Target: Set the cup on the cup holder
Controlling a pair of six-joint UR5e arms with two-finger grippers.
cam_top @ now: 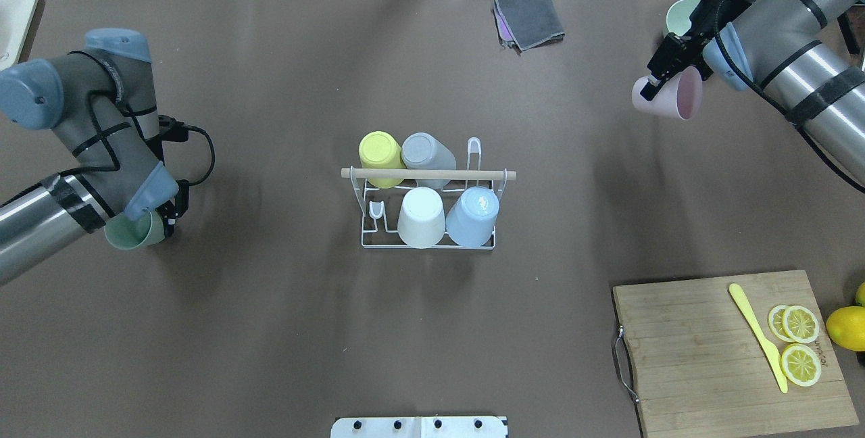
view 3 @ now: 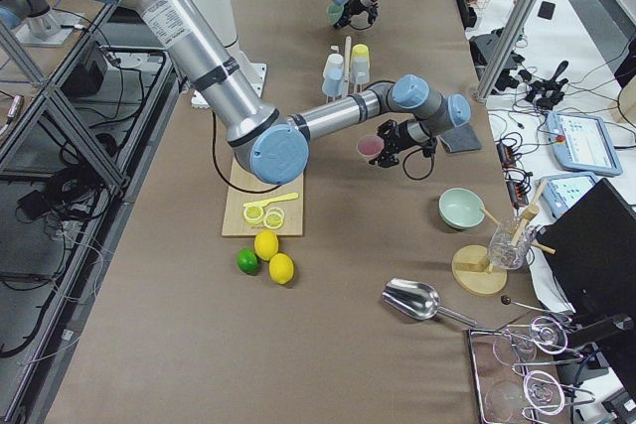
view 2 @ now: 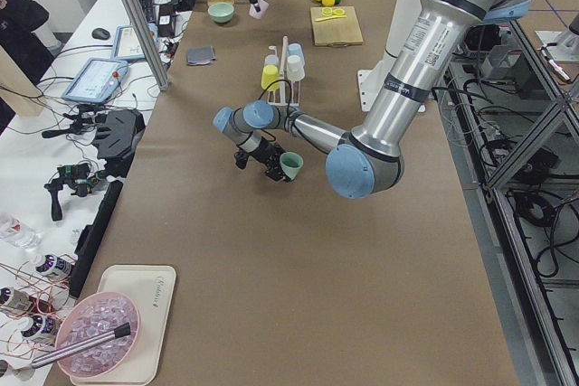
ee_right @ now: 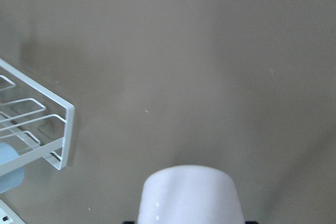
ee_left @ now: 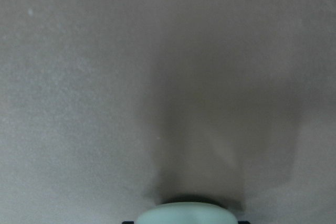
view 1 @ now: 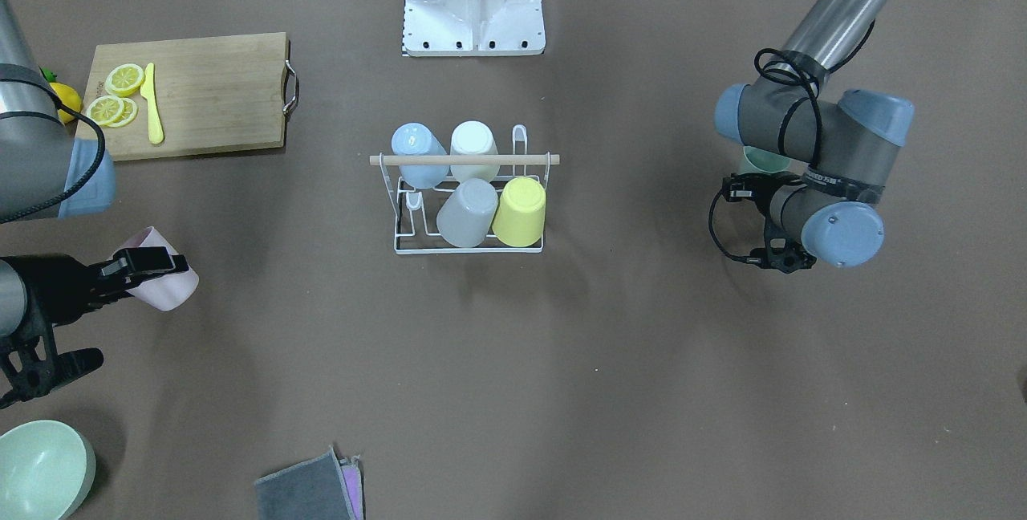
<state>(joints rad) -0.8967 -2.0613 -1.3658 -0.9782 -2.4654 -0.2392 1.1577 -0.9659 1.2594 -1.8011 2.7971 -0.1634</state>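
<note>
overhead exterior | right pincer (cam_top: 652, 86) grips pink cup (cam_top: 676, 103) (tilted) | left pincer (cam_top: 164, 227): green cup (cam_top: 132, 234)

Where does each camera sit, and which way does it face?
Front-facing: across the table, steeply down on the rack; shows the left arm, the right arm, and the right hand holding the pink cup.
Overhead: behind both arms, forward and down; left hand holding the green cup.
Left: table's end, along it; left arm near.
Right: opposite end; right arm near.
Left wrist: down at table; green cup's edge, no arm.
Right wrist: down at table, rack corner; pink cup, no arm.
Front-facing and overhead share the rack, mirrored.
</note>
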